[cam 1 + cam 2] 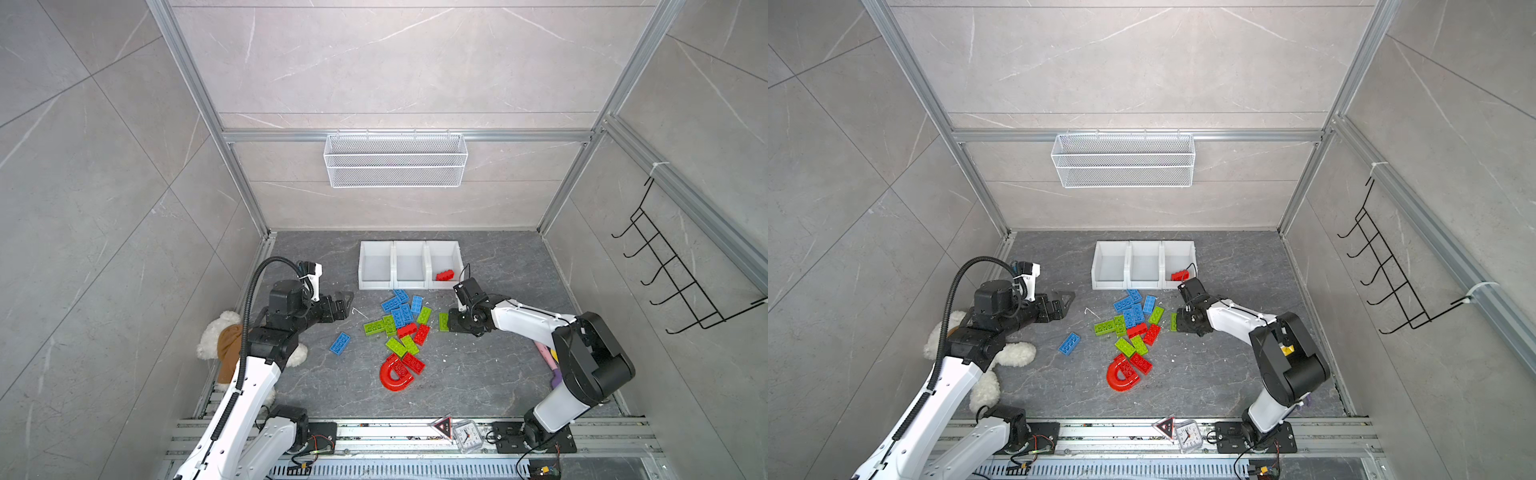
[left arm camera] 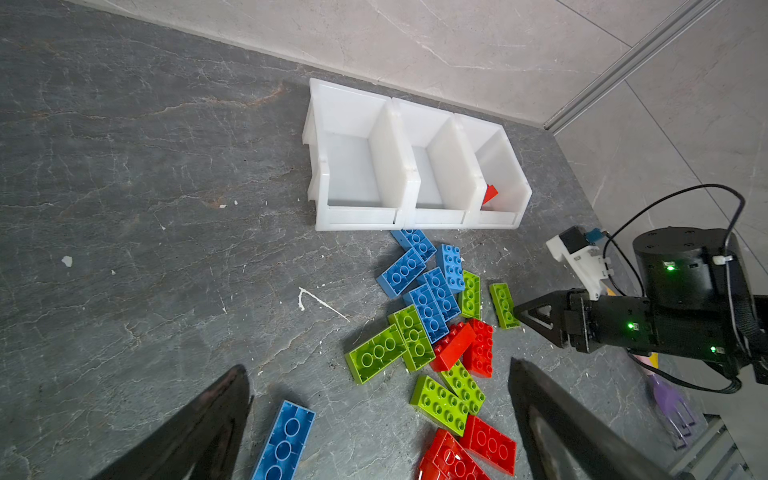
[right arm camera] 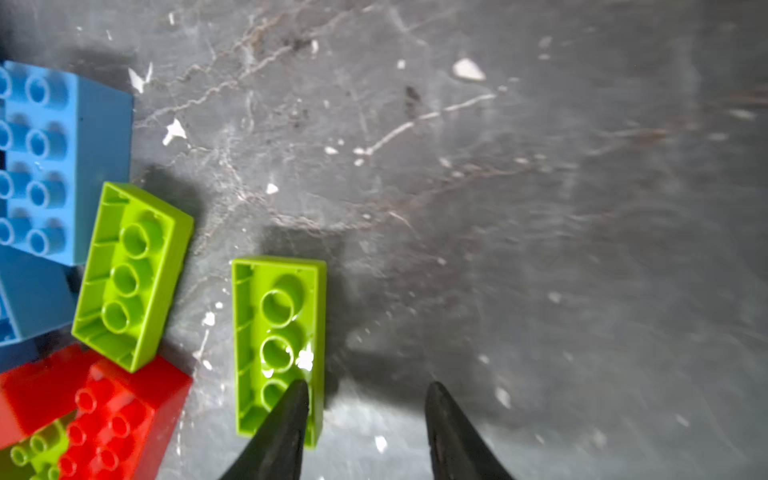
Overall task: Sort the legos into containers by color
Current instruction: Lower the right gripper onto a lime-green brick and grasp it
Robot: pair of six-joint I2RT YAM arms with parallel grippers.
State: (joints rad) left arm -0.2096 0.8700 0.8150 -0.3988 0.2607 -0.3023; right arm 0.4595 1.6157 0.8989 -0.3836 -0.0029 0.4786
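Hovering part-open and empty, my right claw (image 3: 369, 385) sets one fingertip (image 3: 286, 415) over the near end of a lone green brick (image 3: 276, 332), its long axis pointing straight away.

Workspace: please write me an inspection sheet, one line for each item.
Surface: dark stone-look tabletop, white specks.
Job's things: three white bins in a row; one red brick in the bin nearest the right arm; mixed pile of blue, green and red bricks before them; one blue brick apart.
Clutter: plush toy, small clock.
Hands: left hand open, holding nothing; right hand open, one fingertip over an upturned green brick.
Cables: black hose along left arm; thin cable at right wrist.
Surroundings: tiled walls, wire basket, hook rack.
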